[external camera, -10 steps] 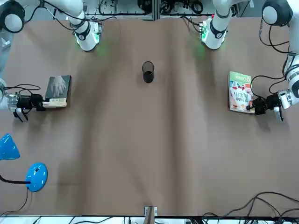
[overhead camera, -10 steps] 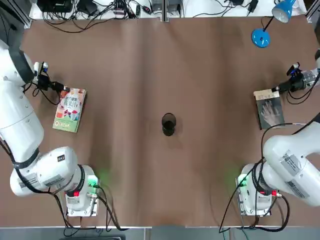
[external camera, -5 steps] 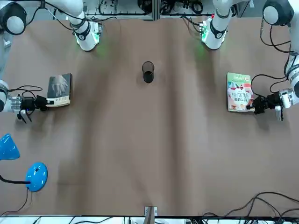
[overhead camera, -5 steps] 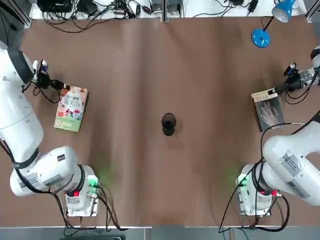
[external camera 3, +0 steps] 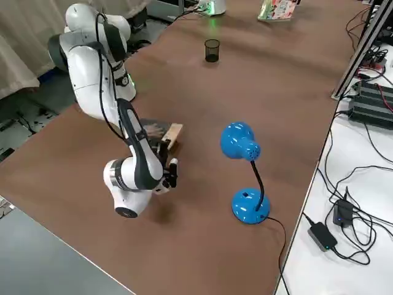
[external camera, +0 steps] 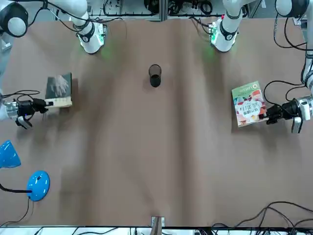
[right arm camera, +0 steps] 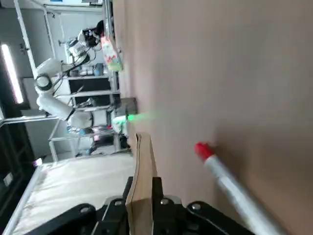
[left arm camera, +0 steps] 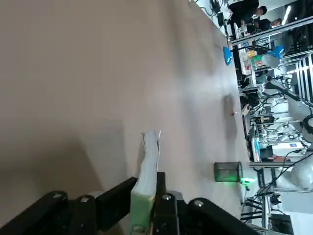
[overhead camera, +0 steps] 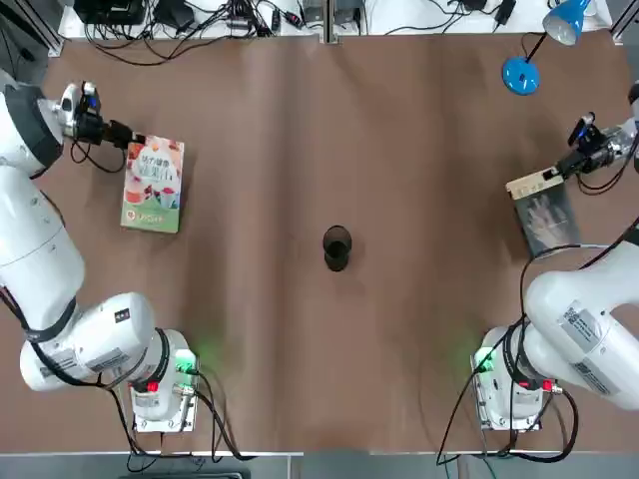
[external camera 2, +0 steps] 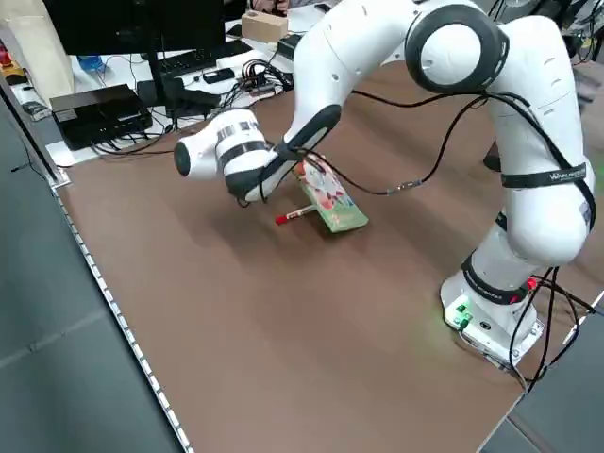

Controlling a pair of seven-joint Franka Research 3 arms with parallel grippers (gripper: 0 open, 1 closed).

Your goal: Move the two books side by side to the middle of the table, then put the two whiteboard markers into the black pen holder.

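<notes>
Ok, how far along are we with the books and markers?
Nothing looks finished: the black pen holder stands near mid-table without the markers. In hand: the left gripper grips the colourful book at the left side, the right gripper the dark book at the right. Left: both books to the middle, then the markers; two red-capped markers lie on the table.

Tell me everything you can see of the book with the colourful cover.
The colourful book is a thin paperback, its cover mostly green, white and red with fruit-like shapes and lettering. It looks like paper, closed, pages pale at the edge. It is at the table's left side, the robot's own left, with the left hand shut on one end of it. It tilts, green end lower in the top view.
</notes>
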